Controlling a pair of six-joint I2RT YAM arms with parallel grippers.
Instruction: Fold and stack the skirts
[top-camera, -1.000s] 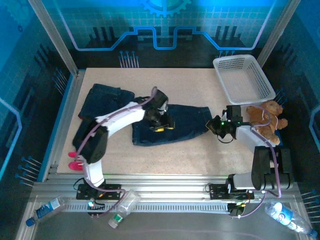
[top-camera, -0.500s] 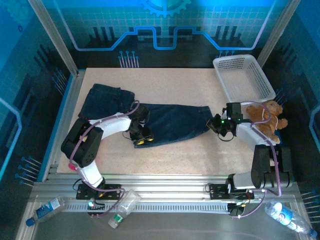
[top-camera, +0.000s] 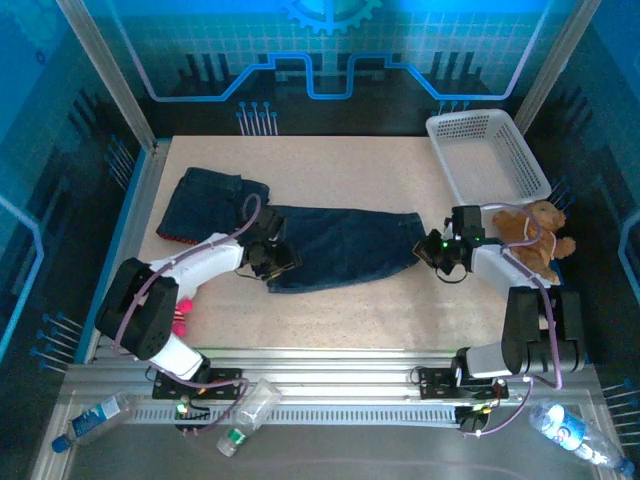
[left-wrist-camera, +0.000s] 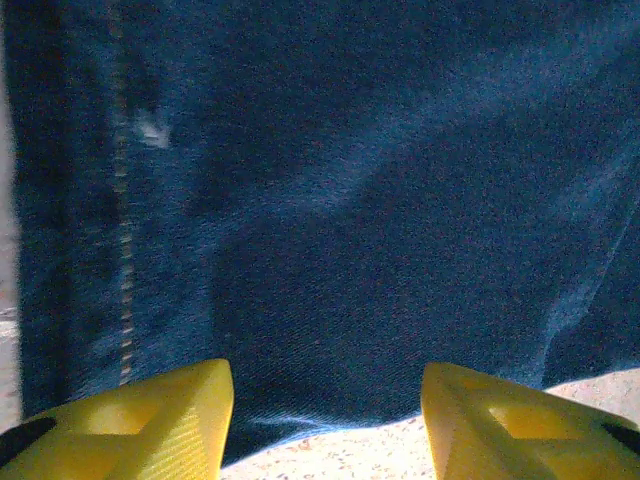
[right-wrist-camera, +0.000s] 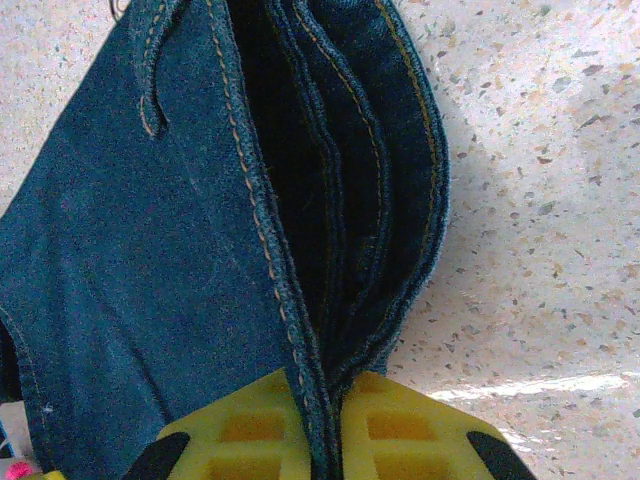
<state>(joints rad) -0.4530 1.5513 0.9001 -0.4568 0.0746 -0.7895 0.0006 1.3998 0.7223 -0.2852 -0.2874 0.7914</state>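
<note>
Right wrist view, right hand (right-wrist-camera: 325, 405) pinching denim skirt (right-wrist-camera: 140, 260) edge, left wrist view, left hand (left-wrist-camera: 327, 400) spread over it

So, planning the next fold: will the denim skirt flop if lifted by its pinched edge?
Likely flops: the denim skirt bunches in soft layers at the right gripper. Probably heavyish: thick seamed cloth, so it may drag.

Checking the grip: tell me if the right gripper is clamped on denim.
Yes, the right gripper pinches the denim skirt by its seamed edge.
</note>
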